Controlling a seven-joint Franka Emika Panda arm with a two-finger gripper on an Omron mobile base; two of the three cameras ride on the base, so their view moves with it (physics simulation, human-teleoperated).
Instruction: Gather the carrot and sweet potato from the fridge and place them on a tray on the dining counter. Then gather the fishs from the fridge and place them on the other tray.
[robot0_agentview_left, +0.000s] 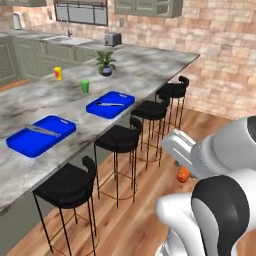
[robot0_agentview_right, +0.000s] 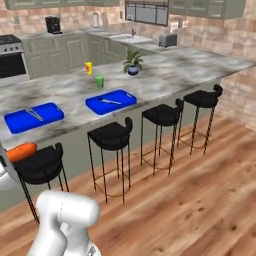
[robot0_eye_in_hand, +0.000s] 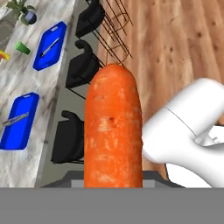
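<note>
Carrot (robot0_eye_in_hand: 113, 131) is seen closest in the hand view, rising from the bottom edge and running lengthwise up the middle, blunt end toward the top. It is grasped by the claw (robot0_eye_in_hand: 113, 183), clenched on its lower part; the fingertips themselves show on either side of it. In the left base view a small orange bit of the carrot (robot0_agentview_left: 183, 174) peeks out under the arm's white wrist, above the wooden floor (robot0_agentview_left: 145, 210). In the right base view its orange length (robot0_agentview_right: 21, 151) lies at the left edge, in front of the nearest stool (robot0_agentview_right: 41, 167).

Four black stools are lined along the near side of the marble surface (robot0_agentview_left: 30, 100). Two blue trays rest on that surface, well apart: the nearer tray (robot0_agentview_left: 42, 134) and the farther tray (robot0_agentview_left: 110, 104), each carrying a slim grey item, too small to identify. Beyond the farther tray stand a green cup (robot0_agentview_left: 84, 86), a yellow-and-red container (robot0_agentview_left: 58, 73) and a potted plant (robot0_agentview_left: 106, 62). Carrot is well short of both trays, out over the floor on the stool side.
</note>
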